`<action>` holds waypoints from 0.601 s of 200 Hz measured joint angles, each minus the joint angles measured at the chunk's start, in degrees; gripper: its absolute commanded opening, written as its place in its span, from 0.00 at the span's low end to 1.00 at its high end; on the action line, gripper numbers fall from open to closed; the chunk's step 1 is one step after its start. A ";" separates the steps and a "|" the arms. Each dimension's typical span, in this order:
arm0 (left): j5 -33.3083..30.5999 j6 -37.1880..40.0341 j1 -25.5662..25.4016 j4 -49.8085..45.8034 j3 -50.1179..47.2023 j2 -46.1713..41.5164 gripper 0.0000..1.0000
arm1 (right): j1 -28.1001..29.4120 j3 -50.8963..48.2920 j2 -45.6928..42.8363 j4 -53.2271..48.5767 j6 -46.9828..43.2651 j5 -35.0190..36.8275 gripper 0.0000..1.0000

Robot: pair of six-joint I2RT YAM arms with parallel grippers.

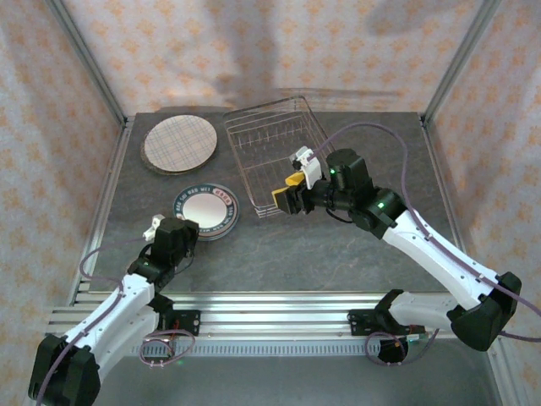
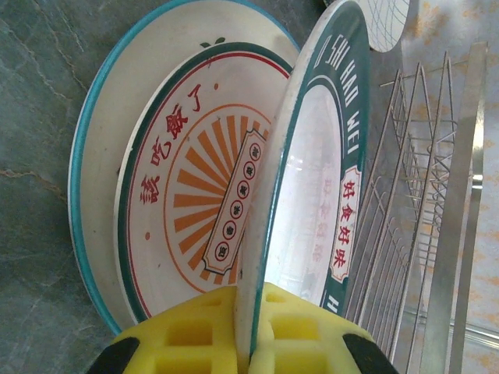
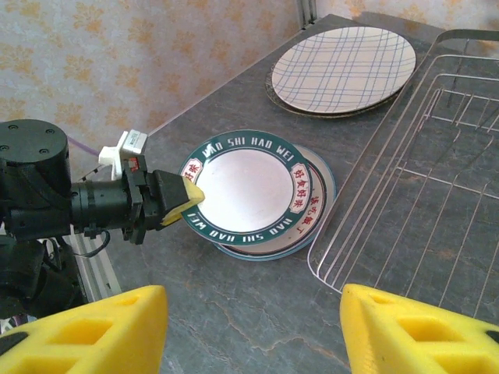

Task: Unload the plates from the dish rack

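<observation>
From above, the tabletop (image 1: 338, 254) is a dark grey, stone-look slab, closed in by walls (image 1: 254, 51) of pale flowered cloth and slanting metal frame posts (image 1: 89, 63). The dish rack (image 1: 275, 156) sits at the middle of the far edge. A plaid plate (image 1: 179, 142) lies on a darker plate near the far left corner. Left of the middle, toward the near edge, a green-rimmed plate (image 1: 205, 210) tops a small stack. The left hand (image 1: 184, 228) is at that plate's near left rim, and the right hand (image 1: 286, 198) hangs over the rack's near edge. The left wrist camera looks along the left hand (image 2: 251, 343), whose yellow pads are pinched tight on the rim of the green-rimmed plate (image 2: 312, 195). The plate stands tilted, its gripped edge lifted off a sunburst plate (image 2: 195, 202) that rests on a teal-edged plate (image 2: 93, 156), with the wires of the dish rack (image 2: 421, 195) just beside. The right wrist camera shows the right hand (image 3: 253, 335) with its yellow fingers (image 3: 86, 331) spread wide and nothing between them. Beyond it, the left hand (image 3: 189, 196) grips the green-rimmed plate (image 3: 249, 187), the dish rack (image 3: 437, 179) lies close on one side, and the plaid plate (image 3: 343, 66) is nearer the wall.
</observation>
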 measured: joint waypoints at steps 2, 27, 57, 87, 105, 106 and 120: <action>0.00 0.00 0.00 0.20 -0.07 0.11 0.00 | 0.00 0.00 0.00 0.00 0.02 -0.02 0.60; 0.37 -0.26 0.11 2.01 -0.74 1.22 0.00 | 0.00 0.00 0.17 0.00 0.15 -0.24 0.60; 1.33 -0.42 0.50 3.30 -1.40 2.71 0.00 | 0.00 0.00 0.63 -0.02 0.17 -0.24 0.60; 1.73 -0.39 0.79 4.33 -1.57 3.80 0.00 | 0.00 0.00 0.81 -0.02 0.33 -0.24 0.60; 1.81 -0.42 0.87 5.01 -1.57 4.76 0.00 | 0.00 0.00 0.85 -0.02 0.42 -0.24 0.60; 1.81 -0.39 0.87 5.03 -1.57 4.81 0.00 | 0.00 0.00 0.85 -0.02 0.42 -0.24 0.60; 2.19 -0.39 1.05 5.53 -1.57 5.64 0.00 | 0.00 0.00 0.85 -0.02 0.50 -0.24 0.60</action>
